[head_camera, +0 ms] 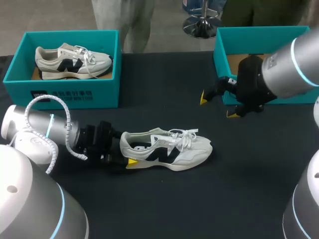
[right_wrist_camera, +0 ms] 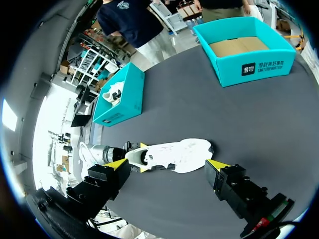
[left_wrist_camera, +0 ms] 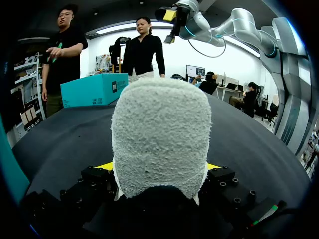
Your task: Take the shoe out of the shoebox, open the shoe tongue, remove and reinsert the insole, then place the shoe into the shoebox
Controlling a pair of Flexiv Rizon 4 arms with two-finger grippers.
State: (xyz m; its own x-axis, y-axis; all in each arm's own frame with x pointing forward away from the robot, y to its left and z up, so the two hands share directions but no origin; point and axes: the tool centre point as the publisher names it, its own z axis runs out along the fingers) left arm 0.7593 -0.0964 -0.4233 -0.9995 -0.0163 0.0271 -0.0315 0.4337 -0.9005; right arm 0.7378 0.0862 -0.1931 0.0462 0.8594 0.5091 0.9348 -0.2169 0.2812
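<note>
**Left gripper [left_wrist_camera: 160,167] pinches the shoe [head_camera: 169,149] by its heel; right gripper [head_camera: 218,105] hovers spread.**
Gripped from both sides, the heel is probably being steadied for tongue and insole work, with the shoe lying on the table [head_camera: 224,199] at lower centre. At upper right, the right gripper hangs just before the box [head_camera: 259,32].

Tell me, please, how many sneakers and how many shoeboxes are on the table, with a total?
Sneakers: 2, the sneaker on the table and the sneaker in the left shoebox.
Teal shoeboxes: 2, the left shoebox and the right shoebox, which holds no shoe.
Total: 4.
</note>
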